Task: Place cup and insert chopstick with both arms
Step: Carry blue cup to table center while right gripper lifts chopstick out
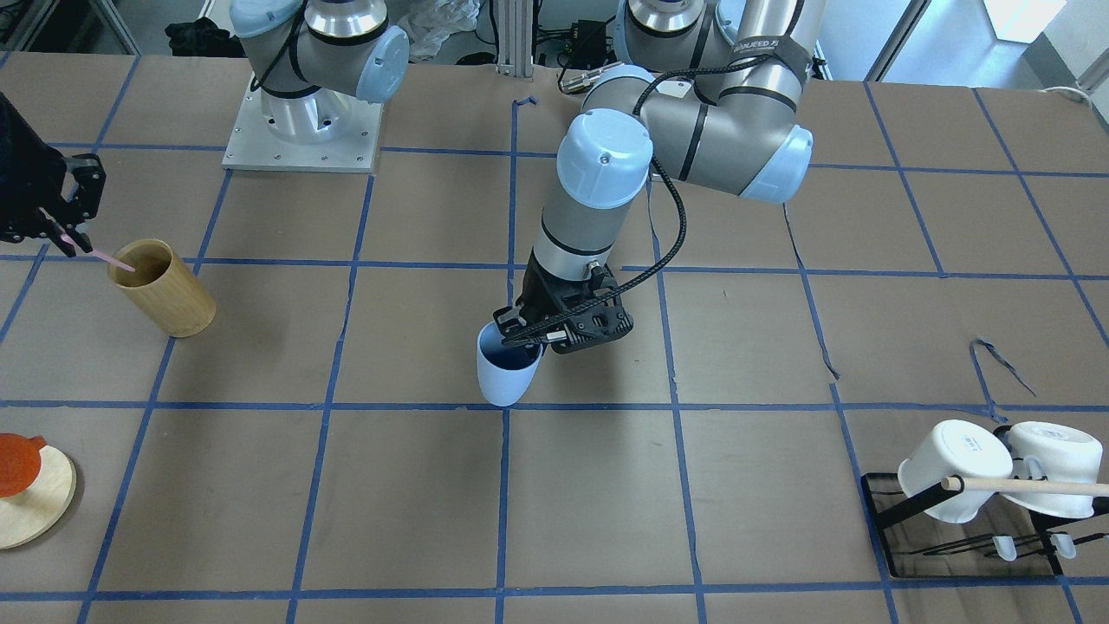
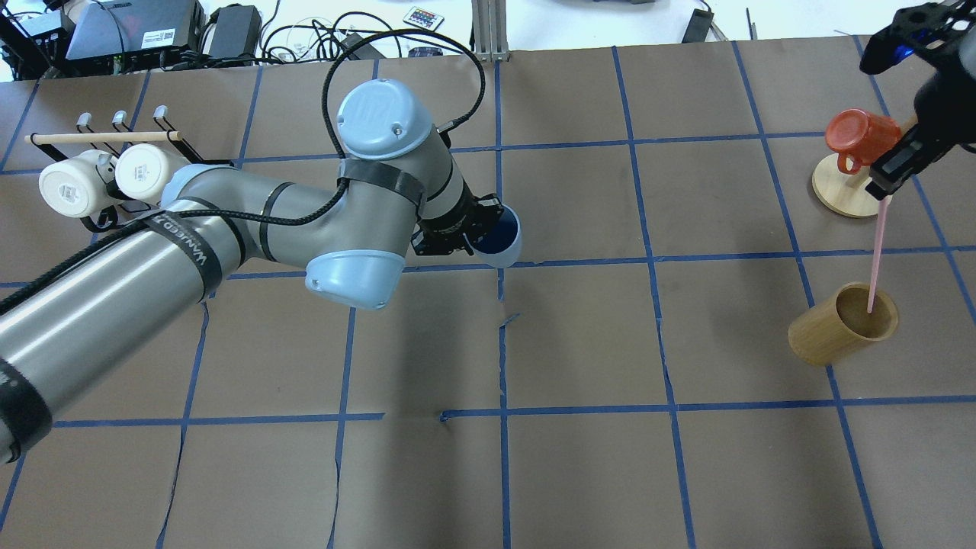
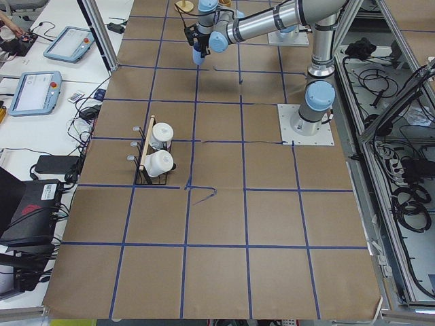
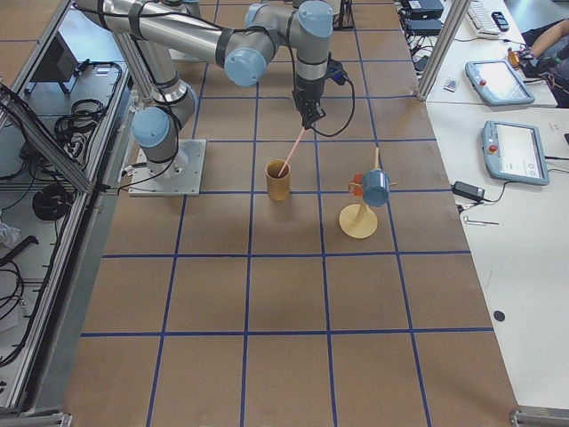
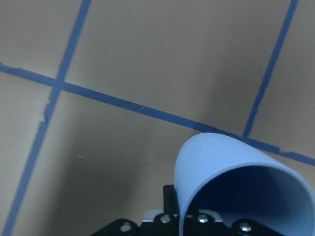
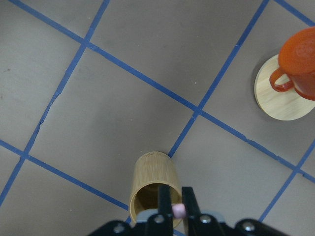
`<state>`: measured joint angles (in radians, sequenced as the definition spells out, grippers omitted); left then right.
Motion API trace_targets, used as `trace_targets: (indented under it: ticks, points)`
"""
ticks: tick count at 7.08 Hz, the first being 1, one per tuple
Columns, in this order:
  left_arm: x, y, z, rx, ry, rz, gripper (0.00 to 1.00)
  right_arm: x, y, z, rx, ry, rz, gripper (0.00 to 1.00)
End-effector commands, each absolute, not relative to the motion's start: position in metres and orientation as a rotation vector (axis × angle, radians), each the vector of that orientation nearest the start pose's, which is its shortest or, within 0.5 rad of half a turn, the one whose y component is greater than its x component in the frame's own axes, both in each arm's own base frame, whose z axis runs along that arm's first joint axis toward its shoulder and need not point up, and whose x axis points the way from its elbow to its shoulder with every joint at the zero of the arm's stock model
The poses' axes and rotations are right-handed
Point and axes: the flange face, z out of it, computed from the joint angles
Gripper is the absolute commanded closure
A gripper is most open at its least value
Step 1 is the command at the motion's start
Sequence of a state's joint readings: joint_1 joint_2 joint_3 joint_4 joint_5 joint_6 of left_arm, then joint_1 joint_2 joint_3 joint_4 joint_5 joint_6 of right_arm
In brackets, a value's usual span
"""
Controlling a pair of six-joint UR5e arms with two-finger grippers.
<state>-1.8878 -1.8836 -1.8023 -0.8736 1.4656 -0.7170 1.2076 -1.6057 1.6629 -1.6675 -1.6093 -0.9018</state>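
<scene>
cup [image 1: 505, 377] hung tilted near the table [image 1: 346, 485] centre, left gripper [image 1: 518, 336] jaws clamped on its rim; base contact was unclear. chopstick [image 2: 877, 252] was pinched in right gripper [image 2: 886, 179] jaws, tip inside bamboo cylinder [image 2: 827, 335], well apart from cup. best move: level cup, set it flat, release only once stable.
</scene>
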Motion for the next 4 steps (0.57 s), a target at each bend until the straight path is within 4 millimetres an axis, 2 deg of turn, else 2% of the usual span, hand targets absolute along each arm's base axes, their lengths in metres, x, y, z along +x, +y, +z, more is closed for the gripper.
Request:
trace_targets:
  ticks: [1, 2, 4]
  points:
    - [-0.318, -0.515, 0.256, -0.56, 3.125, -0.181, 1.0, -0.047, -0.5, 0.511, -0.688, 3.129, -0.114, 1.0]
    - [-0.322, -0.515, 0.243, -0.568, 3.126, -0.148, 1.0, -0.038, -0.507, 0.512, -0.642, 3.052, -0.21, 1.0]
    - [-0.334, -0.522, 0.248, -0.571, 3.145, -0.172, 1.0, -0.026, -0.517, 0.525, -0.662, 2.978, -0.421, 1.0]
